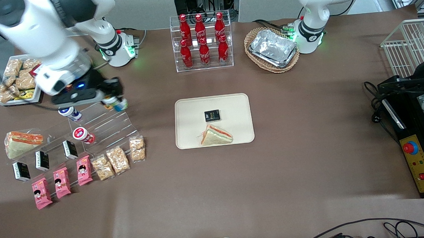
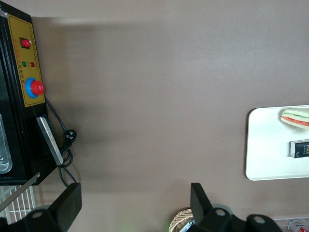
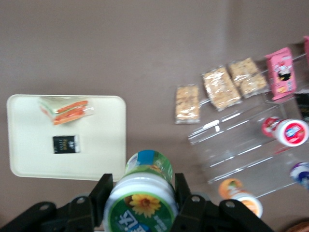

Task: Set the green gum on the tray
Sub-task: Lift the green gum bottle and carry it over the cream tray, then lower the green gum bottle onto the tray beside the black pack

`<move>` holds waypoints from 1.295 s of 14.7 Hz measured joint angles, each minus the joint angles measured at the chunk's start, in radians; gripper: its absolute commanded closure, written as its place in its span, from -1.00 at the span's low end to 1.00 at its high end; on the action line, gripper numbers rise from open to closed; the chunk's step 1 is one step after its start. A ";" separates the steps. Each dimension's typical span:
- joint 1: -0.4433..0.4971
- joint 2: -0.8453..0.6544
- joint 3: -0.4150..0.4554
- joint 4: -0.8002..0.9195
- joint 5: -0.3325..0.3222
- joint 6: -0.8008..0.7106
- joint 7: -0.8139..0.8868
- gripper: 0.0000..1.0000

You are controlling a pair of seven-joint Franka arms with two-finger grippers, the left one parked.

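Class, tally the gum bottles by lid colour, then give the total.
green gum: 1, held in the gripper above the stand
orange gum: 1
blue gum: 1
red gum: 1
Total: 4

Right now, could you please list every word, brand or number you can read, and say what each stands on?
"Coca-Cola": white script on the red bottles, only just legible.
Green gum, clamped in the gripper above the clear stepped stand: a flower picture and label print, unreadable.
Black box on the tray: gold print, unreadable.
Pink packets: unreadable.
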 measured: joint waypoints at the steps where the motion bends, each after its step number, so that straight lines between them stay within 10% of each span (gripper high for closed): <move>1: 0.039 0.009 0.001 0.003 0.000 0.000 0.040 1.00; 19: 0.286 0.429 -0.001 -0.243 0.000 0.605 0.326 1.00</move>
